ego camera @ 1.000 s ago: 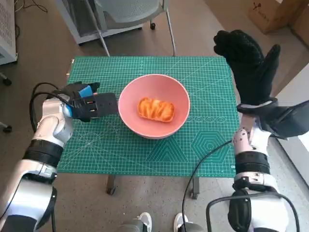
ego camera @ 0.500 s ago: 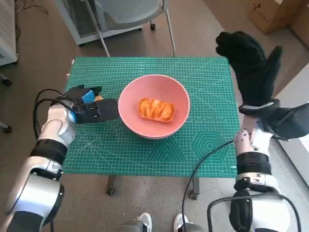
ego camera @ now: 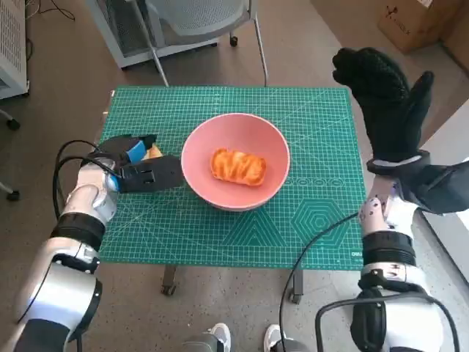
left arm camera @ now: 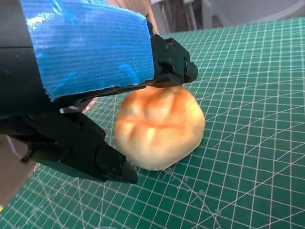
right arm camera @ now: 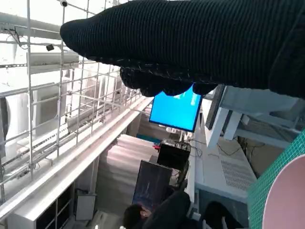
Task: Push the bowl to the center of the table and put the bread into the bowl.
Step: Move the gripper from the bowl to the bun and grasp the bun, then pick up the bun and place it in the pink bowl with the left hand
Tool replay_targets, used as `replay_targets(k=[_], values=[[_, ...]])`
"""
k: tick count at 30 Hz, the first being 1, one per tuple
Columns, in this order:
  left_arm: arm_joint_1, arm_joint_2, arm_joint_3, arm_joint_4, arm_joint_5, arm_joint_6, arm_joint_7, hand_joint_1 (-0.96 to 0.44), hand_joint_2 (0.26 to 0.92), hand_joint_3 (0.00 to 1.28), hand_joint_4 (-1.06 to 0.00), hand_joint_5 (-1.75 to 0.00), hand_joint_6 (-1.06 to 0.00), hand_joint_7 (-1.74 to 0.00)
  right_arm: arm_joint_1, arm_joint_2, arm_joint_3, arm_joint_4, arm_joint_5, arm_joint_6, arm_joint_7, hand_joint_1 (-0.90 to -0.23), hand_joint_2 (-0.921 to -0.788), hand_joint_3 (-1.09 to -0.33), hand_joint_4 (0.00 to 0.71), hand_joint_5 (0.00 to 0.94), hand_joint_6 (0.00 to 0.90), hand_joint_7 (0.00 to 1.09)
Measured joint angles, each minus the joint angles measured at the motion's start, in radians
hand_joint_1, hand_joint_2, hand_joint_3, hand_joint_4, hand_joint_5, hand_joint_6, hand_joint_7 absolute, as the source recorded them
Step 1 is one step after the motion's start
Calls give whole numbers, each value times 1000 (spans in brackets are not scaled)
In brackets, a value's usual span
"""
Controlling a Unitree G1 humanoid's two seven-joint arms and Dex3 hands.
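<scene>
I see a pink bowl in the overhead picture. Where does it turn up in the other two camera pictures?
Head view: the pink bowl sits mid-table on the green mat, with a bread piece inside.
Left wrist view: not in it; only another bread piece by the left hand.
Right wrist view: just a pink sliver at the lower right corner.
Shared landmark: the green gridded mat.

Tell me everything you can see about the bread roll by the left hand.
The bread roll is small, rounded and golden, browner on its creased top, and looks soft. It sits on the green cutting mat, outside the pink bowl. The left hand reaches in from the side, its open fingers around the roll. The head view shows only a sliver.
</scene>
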Motion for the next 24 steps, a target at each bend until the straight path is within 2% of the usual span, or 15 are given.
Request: replay_targets(k=[2,5,6,7,8,10,13,18,24], values=[[-2,0,-6,3,1,-2,11,24,915,41,-542,-58,-634,-59,0,-2,0,0,0,0,0,-653,-921,-617,258,5,393,2],[-5,0,-16,7,4,-4,25,6,919,53,-701,-115,-726,-88,0,-4,0,0,0,0,0,-654,-921,-616,262,6,396,3],[-5,0,-19,7,4,-5,30,5,919,71,-681,-344,-690,-316,0,-4,0,0,0,0,0,-655,-921,-615,263,6,396,3],[-6,0,-21,7,5,-7,35,3,920,122,-622,-707,-608,-675,0,-4,0,0,0,0,0,-657,-921,-615,263,6,396,3],[-6,0,-24,7,6,-9,41,2,920,141,-596,-936,-578,-877,1,-4,0,0,0,0,0,-658,-921,-615,265,6,397,4],[-6,0,-28,8,8,-14,57,1,920,144,-584,-1125,-570,-1030,1,-3,0,0,0,0,0,-659,-921,-615,265,6,398,4],[-6,0,-32,11,10,-24,78,0,921,128,-590,-1237,-593,-1119,3,-3,1,-1,1,0,0,-660,-921,-616,266,5,400,5],[-6,0,-34,14,10,-42,108,0,921,98,-613,-1244,-633,-1141,5,-2,1,-1,2,0,1,-662,-921,-617,265,4,401,4],[-6,0,-32,14,3,-54,120,0,920,101,-615,-1233,-625,-1172,5,1,2,-1,2,0,1,-653,-921,-620,265,3,400,3]])
